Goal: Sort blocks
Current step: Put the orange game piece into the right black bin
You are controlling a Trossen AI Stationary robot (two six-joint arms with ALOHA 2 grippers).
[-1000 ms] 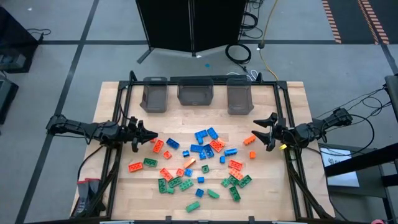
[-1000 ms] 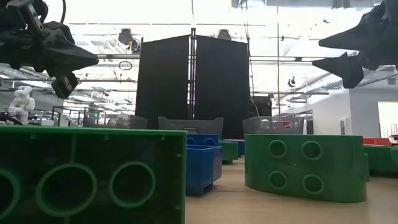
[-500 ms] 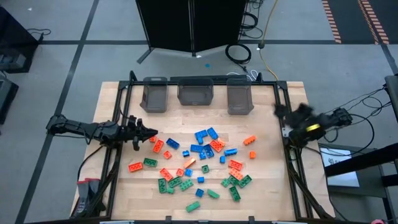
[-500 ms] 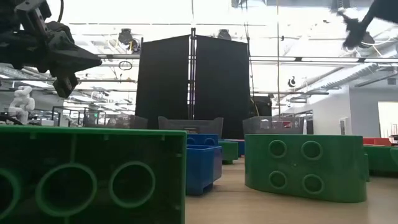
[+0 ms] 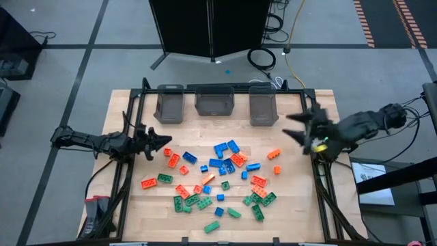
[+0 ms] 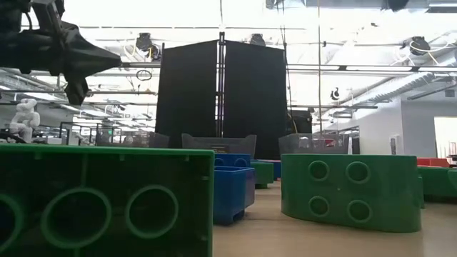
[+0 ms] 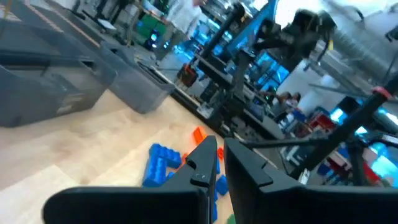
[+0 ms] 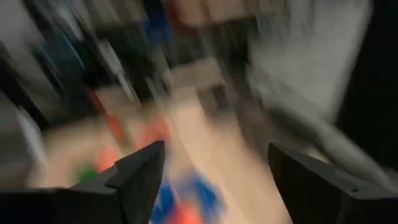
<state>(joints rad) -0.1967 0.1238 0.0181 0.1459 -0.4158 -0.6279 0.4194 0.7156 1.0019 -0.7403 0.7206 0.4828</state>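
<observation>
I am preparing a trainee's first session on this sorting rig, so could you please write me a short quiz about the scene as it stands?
1. True or false: the right gripper is holding one of the small studded plastic toy bricks.
2. How many grey translucent rectangular bins stand in a row at the far edge of the wooden table? A: two. B: three. C: four.
3. Which has its fingers spread wide apart, the left gripper or the right gripper?

Key
1. False: nothing lies between its fingers.
2. B.
3. The right gripper; the left gripper's fingers are together.
</observation>
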